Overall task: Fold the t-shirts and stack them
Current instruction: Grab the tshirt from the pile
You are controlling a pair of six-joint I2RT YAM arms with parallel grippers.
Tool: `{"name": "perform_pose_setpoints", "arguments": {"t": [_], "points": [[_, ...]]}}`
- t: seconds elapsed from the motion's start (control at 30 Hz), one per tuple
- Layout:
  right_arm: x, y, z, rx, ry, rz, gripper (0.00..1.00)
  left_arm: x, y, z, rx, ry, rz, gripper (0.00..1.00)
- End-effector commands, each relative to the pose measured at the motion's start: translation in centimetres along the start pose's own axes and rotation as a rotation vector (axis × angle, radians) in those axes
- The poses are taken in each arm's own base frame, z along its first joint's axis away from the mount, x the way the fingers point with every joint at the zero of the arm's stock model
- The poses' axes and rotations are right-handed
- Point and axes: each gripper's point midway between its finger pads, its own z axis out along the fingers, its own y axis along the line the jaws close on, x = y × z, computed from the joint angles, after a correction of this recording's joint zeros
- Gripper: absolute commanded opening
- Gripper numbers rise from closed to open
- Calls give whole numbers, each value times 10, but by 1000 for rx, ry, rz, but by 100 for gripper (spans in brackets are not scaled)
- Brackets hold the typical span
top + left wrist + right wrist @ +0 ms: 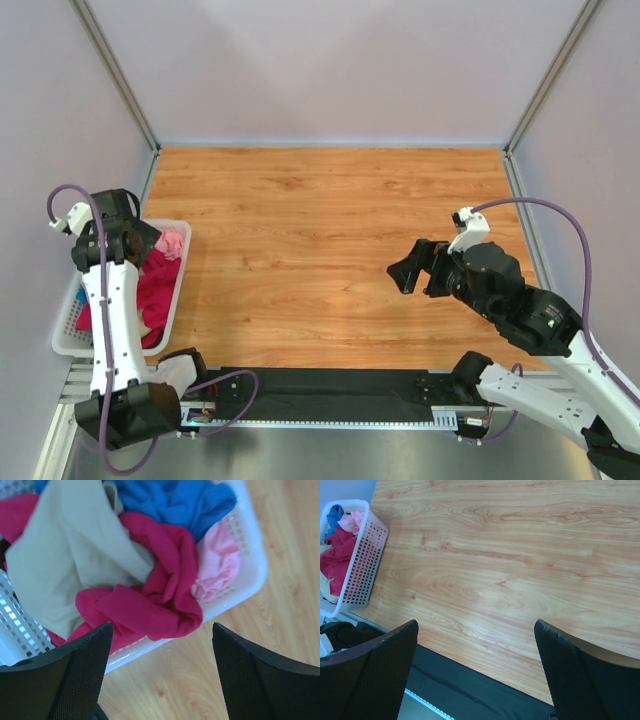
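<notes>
A heap of t-shirts fills the white lattice basket (252, 567) at the table's left edge. In it lie a crimson one (150, 602), a tan one (70, 555), a blue one (170, 500) and a pink one (217, 562). My left gripper (161, 626) hangs open just above the crimson shirt and the basket's rim, with nothing between its fingers. The top view shows it over the basket (180, 290) as well. My right gripper (418, 268) stands open and holds nothing above the bare wood at the right, far from the basket (365, 565).
The wooden table (330, 210) is walled at the back and on both sides. A black strip (340, 385) runs along its near edge between the arm bases. The basket sits against the left wall.
</notes>
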Motion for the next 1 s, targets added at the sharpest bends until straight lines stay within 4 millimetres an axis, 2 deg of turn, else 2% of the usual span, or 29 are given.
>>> {"name": "perform_pose_setpoints", "arguments": {"t": [0.0,0.17,0.23,0.27,0.3,0.43,0.47,0.5,0.57,0.6,0.73,0.77,0.8,0.83,0.93,0.97], "points": [[-1,5,-4,-36,1,-32,100,33,-6,25,18,177,-100,86],[5,4,-3,-43,24,-37,100,58,-4,49,-3,236,-107,84],[7,3,-4,-43,23,-40,100,64,-7,56,6,255,-116,80],[7,3,-4,-43,20,-43,100,73,-4,61,-7,273,-110,76],[6,1,-4,-37,14,-44,100,72,-4,67,-9,261,-112,71],[2,-1,-6,-26,-1,-59,100,85,1,79,-37,286,-111,64],[2,-2,-7,-20,2,-64,100,88,0,80,-30,297,-109,57],[1,-4,-7,-13,-1,-72,100,88,-5,79,-6,301,-115,41],[-1,-6,-7,-1,-8,-78,100,84,-9,77,18,289,-116,19],[-1,-6,-8,2,-8,-83,100,78,-13,73,39,276,-118,0],[-3,-7,-9,12,-8,-86,100,46,-33,46,137,214,-98,0],[-3,-7,-8,12,-8,-86,100,26,-46,29,202,168,-90,0],[-4,-7,-8,13,-9,-82,100,17,-54,18,243,146,-74,0],[-4,-6,-8,11,-7,-82,100,-6,-69,-3,313,88,-73,0],[-5,-5,-10,5,-12,-81,100,-36,-97,-47,475,10,-44,0],[-5,-6,-9,8,-14,-83,100,-55,-113,-77,578,-33,-47,0]]}}
